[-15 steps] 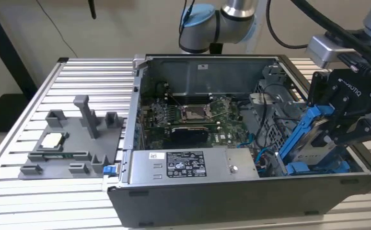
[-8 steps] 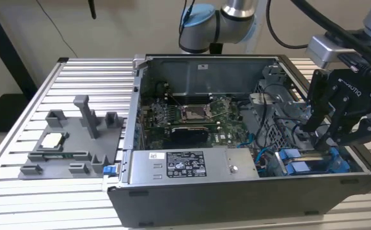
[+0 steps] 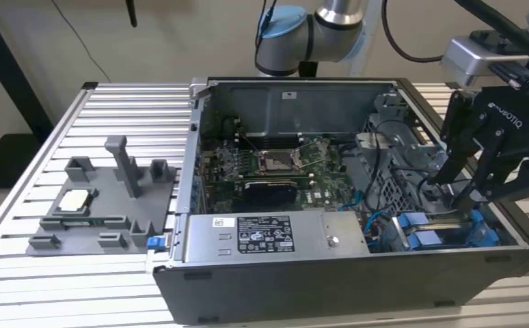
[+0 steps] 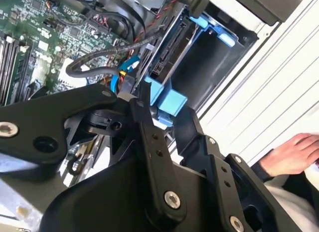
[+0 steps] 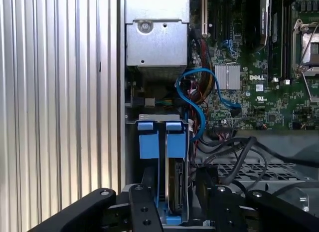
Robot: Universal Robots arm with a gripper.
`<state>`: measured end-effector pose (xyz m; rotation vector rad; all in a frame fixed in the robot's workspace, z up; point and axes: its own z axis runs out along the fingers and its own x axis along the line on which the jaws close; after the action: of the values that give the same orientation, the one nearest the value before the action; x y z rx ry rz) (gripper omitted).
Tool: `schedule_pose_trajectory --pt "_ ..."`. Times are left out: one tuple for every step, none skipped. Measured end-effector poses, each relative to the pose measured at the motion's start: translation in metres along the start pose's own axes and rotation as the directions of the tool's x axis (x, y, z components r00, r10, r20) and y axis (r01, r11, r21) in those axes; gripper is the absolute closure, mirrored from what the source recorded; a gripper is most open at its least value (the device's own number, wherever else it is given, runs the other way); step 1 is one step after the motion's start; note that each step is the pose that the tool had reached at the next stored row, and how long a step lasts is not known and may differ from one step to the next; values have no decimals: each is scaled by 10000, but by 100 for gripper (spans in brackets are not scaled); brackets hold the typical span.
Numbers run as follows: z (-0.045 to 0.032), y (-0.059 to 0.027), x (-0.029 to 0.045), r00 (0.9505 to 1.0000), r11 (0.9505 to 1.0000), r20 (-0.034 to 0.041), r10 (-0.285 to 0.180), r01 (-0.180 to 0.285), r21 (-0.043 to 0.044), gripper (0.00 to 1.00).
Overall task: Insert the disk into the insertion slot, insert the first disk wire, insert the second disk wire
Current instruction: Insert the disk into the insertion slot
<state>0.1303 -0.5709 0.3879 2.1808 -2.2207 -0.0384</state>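
The pincer (image 3: 453,193) hangs above the open computer case (image 3: 337,280), over the case corner by the front edge of the ribbed surface (image 3: 109,102), on the exterior view's right. It is closed only part way, and its fingers (image 4: 149,137) are clear of the blue carrier (image 4: 167,103) of the disk (image 5: 175,187). The disk stands on its edge at the mouth of the insertion slot (image 5: 158,117); how deep it sits, I cannot tell. A grey fixture tray (image 3: 100,205) lies beside the case.

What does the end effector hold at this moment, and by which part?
The end effector holds nothing; the disk sits partly in the insertion slot.
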Motion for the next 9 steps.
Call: schedule_pose_trajectory --pt "-19 2 -1 10000 10000 0 0 0 0 53" --pt "-38 4 -1 10000 10000 0 0 0 0 53" --pt "-50 7 -3 10000 10000 -2 1 -1 0 53" --pt "-52 12 -7 10000 10000 3 2 -2 0 53" --pt "-53 17 -10 10000 10000 3 1 -1 0 53" --pt "-53 22 -15 10000 10000 5 0 0 1 53" --pt "-53 28 -21 10000 10000 7 0 0 3 53" --pt "-53 37 -28 10000 10000 7 0 0 6 53" --pt "-53 46 -38 10000 10000 7 1 -1 10 53"
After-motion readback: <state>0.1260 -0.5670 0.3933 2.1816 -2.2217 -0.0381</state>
